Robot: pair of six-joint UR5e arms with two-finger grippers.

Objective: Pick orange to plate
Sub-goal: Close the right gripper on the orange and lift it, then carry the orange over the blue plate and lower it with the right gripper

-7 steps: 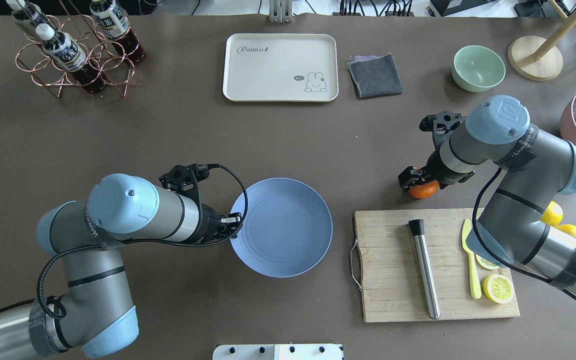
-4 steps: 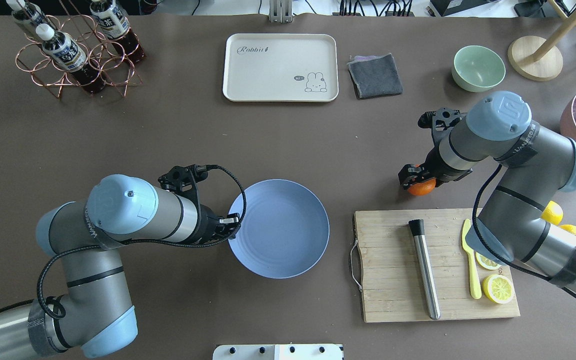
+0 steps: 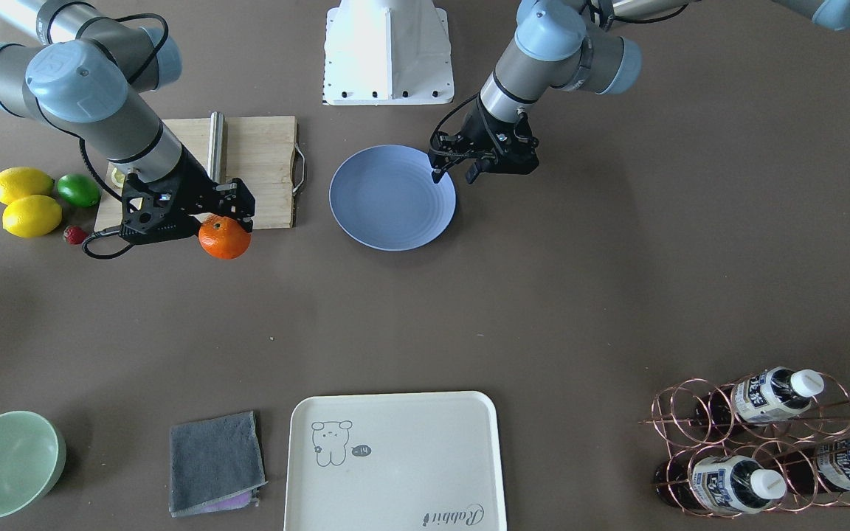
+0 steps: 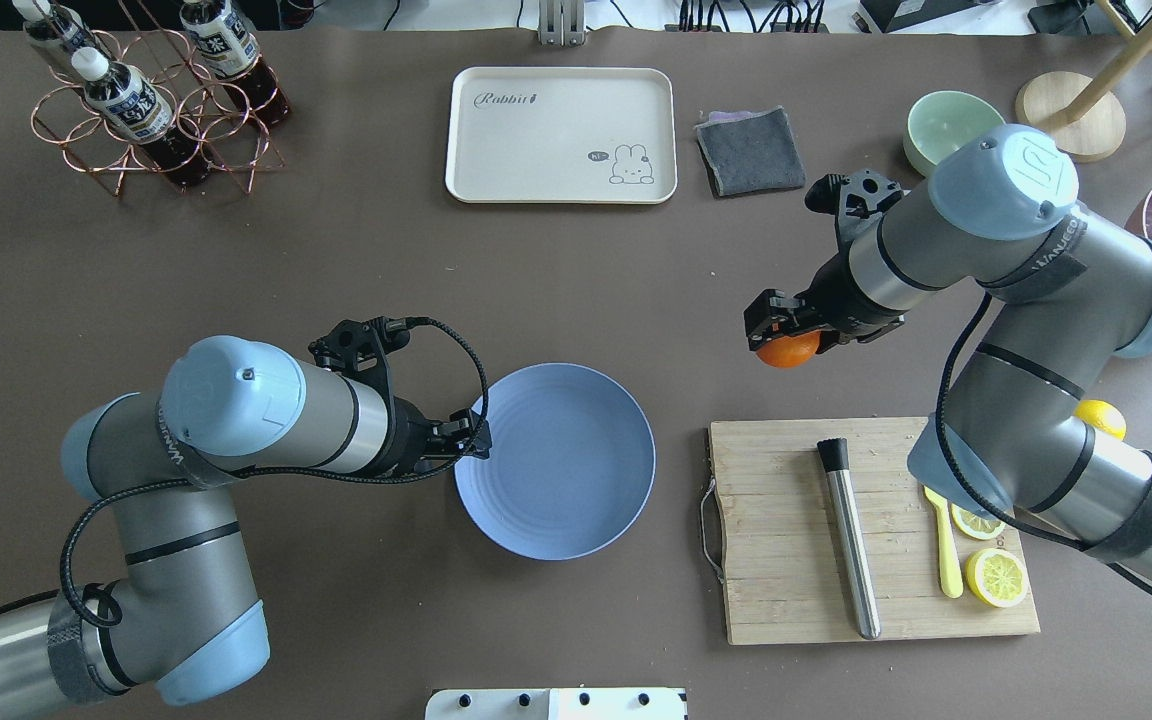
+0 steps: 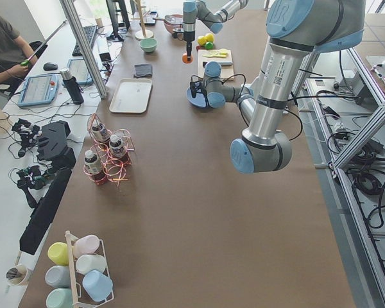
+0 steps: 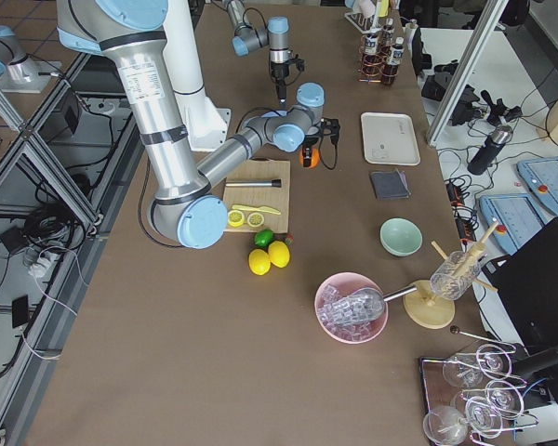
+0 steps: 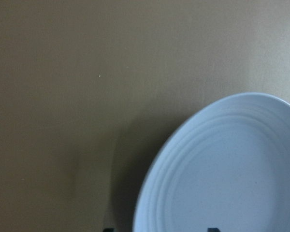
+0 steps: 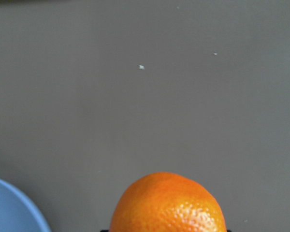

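The orange (image 4: 788, 352) hangs above the bare table, with my right gripper (image 4: 786, 338) shut on it from above; it fills the bottom of the right wrist view (image 8: 169, 203). From the front, the orange (image 3: 224, 237) sits just past the cutting board's corner, under the right gripper (image 3: 224, 221). The blue plate (image 4: 576, 470) lies flat at mid table, well to the left of the orange. My left gripper (image 4: 471, 440) is open and straddles the plate's left rim (image 7: 154, 164), one finger outside it and one over it.
A wooden cutting board (image 4: 786, 540) with a steel rod (image 4: 848, 540), a yellow knife (image 4: 941, 535) and lemon halves (image 4: 996, 577) lies right of the plate. At the far edge stand a cream tray (image 4: 561, 135), a grey cloth (image 4: 749, 150), a green bowl (image 4: 936, 125) and a bottle rack (image 4: 146, 100).
My right gripper has risen with the orange and carried it left and away from the cutting board. The left gripper and the plate have shifted slightly left.
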